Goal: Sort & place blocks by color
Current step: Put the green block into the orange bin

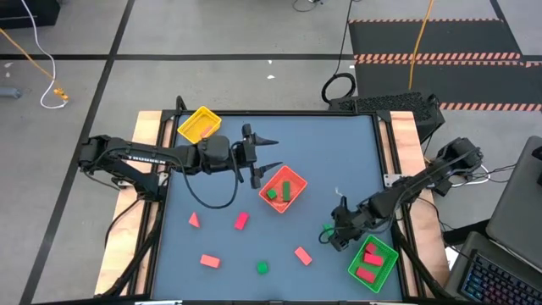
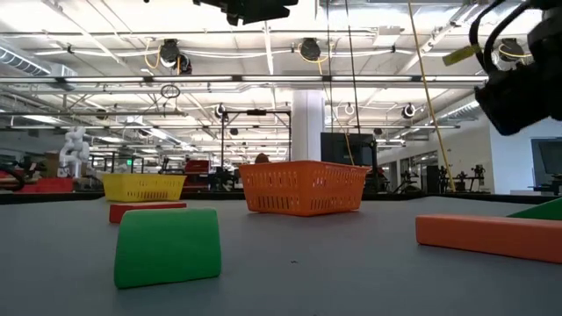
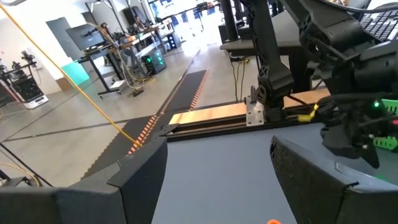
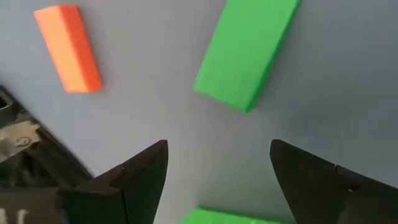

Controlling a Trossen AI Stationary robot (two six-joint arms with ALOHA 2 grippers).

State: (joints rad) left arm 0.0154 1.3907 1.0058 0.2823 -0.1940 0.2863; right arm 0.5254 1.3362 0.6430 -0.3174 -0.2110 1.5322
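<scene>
1. Left gripper (image 1: pixel 264 159) – fingers spread, empty, above the table beside the red tray (image 1: pixel 295 201), which holds two green blocks (image 1: pixel 277 192)
2. Right gripper (image 1: pixel 330 235) – fingers spread, empty, over a green brick (image 4: pixel 247 50) near the green tray (image 1: pixel 389 255), which holds red blocks (image 1: pixel 369 258)
3. Risk – loose blocks could join wrong-coloured trays; the yellow tray (image 1: pixel 208 115) holds a red block

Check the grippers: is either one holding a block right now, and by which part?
Nothing is held. The left gripper is open and empty beside the red-orange tray. The right gripper is open above a green block, not touching it.
</scene>
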